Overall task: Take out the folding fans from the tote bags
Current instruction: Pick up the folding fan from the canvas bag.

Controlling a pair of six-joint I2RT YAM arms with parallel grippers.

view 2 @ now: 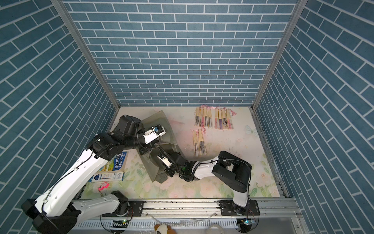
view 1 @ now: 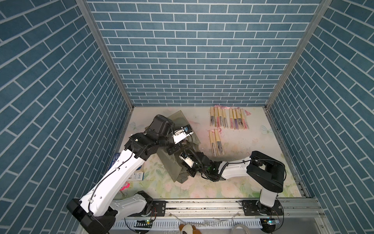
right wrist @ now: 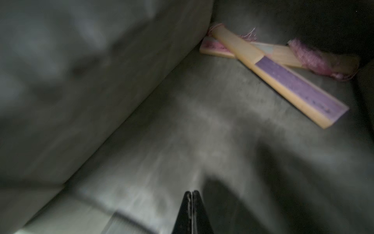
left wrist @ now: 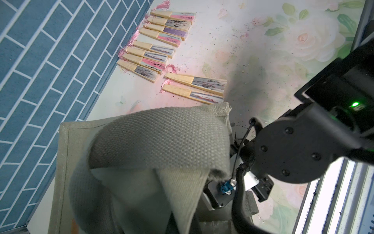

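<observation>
Folding fans (right wrist: 291, 85) crossed inside tote bag (right wrist: 162, 131)

My table (view 1: 232, 188) wears a pale floral print, dusted with dark specks. Toward the back wall, on my right side, eight closed folding fans (view 1: 228, 120) lie side by side in a row, tassels toward the wall. Just in front of them, two more fans (view 1: 216, 144) lie as a pair. The grey-green tote bag (view 1: 169, 164) rests crumpled left of centre. On my left lie a blue book (view 2: 119, 160), a flat blue-and-white box (view 2: 109, 176) and a pink trinket (view 2: 103, 185) on a chain.
</observation>
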